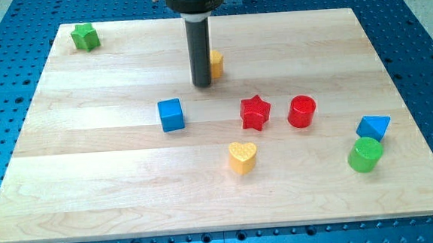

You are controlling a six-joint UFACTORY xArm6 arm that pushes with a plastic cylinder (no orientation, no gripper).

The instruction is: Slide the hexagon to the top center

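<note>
The yellow hexagon (216, 63) sits near the view's top centre of the wooden board (93, 189), mostly hidden behind my rod. My tip (201, 84) rests on the board just left of and slightly below the hexagon, touching or almost touching its left side. Only the hexagon's right part shows.
A green star (85, 37) lies at the top left corner. A blue cube (171, 114), a red star (255, 112) and a red cylinder (302, 111) stand across the middle. A yellow heart (242, 157) is below them. A blue triangle (373, 127) and a green cylinder (365, 154) are at the right.
</note>
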